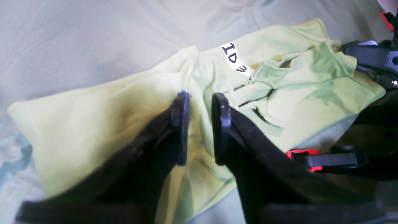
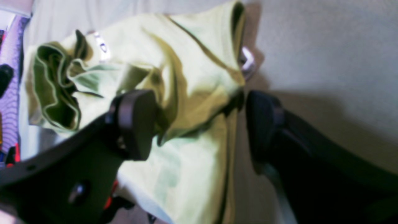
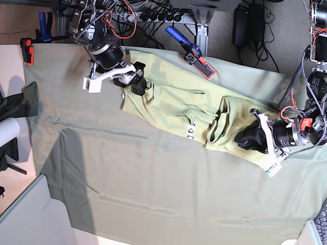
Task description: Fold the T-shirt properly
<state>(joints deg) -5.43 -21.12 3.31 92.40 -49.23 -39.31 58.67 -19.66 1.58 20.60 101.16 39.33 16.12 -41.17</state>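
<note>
Now the T-shirt (image 3: 179, 109) lies stretched in a rumpled band across the far half of the grey-green table cloth (image 3: 153, 184), running from the upper left toward the right edge in the base view. Its white tag (image 1: 235, 59), marked in dark letters, sits near the middle of the band, facing up. The left gripper (image 1: 200, 127) is down low over the shirt's right end, its two black fingers parted by a narrow gap with pale yellow-green fabric showing between them, though the pads do not visibly pinch it. Over at the opposite end, the right gripper (image 2: 199, 124) has its jaws spread wide on either side of a raised fold of the shirt, one pad against the cloth, the other just beside the fabric's edge. Beyond the cloth's far edge, a blue and red clamp (image 3: 191, 51) lies near the shirt.
</note>
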